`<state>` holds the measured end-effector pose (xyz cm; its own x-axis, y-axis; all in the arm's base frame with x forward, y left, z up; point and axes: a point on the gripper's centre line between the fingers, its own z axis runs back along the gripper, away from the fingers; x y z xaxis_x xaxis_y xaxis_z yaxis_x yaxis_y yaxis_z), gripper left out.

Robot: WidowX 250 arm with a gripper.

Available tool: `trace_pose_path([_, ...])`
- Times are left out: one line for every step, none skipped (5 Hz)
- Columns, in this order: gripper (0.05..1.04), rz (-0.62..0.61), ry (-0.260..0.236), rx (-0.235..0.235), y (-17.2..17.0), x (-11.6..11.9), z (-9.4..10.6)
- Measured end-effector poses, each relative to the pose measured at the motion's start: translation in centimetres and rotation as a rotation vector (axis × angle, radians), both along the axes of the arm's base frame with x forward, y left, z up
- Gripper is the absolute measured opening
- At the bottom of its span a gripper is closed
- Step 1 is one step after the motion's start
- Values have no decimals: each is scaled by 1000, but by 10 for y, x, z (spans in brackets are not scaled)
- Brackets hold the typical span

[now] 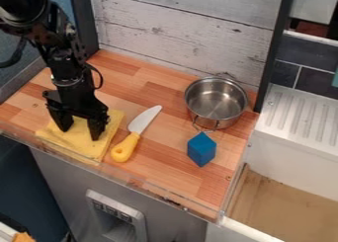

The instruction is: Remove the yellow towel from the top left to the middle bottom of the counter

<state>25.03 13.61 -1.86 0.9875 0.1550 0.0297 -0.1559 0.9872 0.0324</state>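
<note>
The yellow towel (87,146) lies flat on the left part of the wooden counter (158,174), close to its front edge. Above it hangs the black gripper (80,132), pointing down with its two fingers spread apart. The fingertips are at the towel's surface, one over its left part and one over its middle; whether they touch the cloth I cannot tell. No cloth is pinched between them.
A knife with a yellow handle (125,147) lies just right of the towel. Further right are a metal pot (216,101) and a blue block (201,149). A clear rim (142,185) runs along the counter's front, and a wall stands behind.
</note>
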Motion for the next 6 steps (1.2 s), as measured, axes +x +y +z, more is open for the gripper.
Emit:
trace_pose_path([1000, -2, -6, -32, -2, 7, 6])
trace_pose_path([1000, -20, -41, -49, -4, 15, 20])
trace_pose_path([1000, -34, -96, -46, -3, 19, 39])
trace_pose_path([1000, -25, -139, 0, 1, 20, 64])
trace_pose_path([1000, -45, -157, 15, 1, 16, 80])
trace_pose_path([1000, -45, -162, 19, 3, 15, 82])
